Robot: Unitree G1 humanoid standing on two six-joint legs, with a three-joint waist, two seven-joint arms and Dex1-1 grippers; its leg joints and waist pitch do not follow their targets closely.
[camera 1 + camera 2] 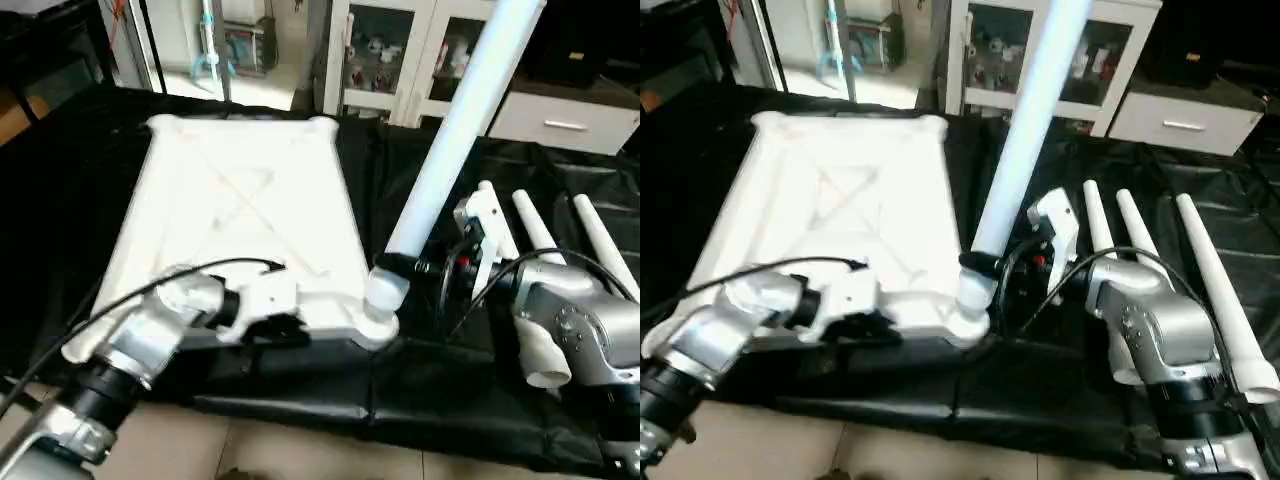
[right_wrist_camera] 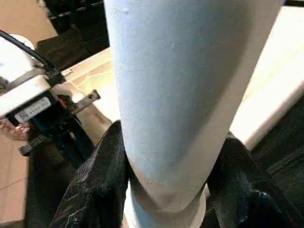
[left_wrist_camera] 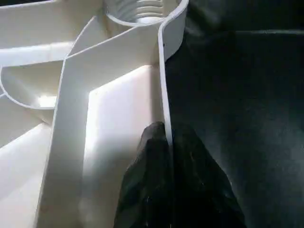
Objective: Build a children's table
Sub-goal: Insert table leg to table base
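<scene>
Black mat, tabletop underside up, leg held at corner socket

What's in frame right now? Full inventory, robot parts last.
tabletop: 1, white, underside up on the black sheet, X ribs showing
leg held: 1, white, tilted up, lower end at the tabletop's near right corner socket
spare legs: 3, white, lying side by side on the sheet at the right
empty threaded socket: 1, white, at a tabletop corner
black sheet: 1, black, under everything
cabinet: 1, white, glass doors, at the back
drawer unit: 1, white, back right
floor: beige tiles, near edge
left tool: 1, black, pinching the tabletop's near edge wall
right tool: 1, black, clamped around the held leg near its lower end
</scene>
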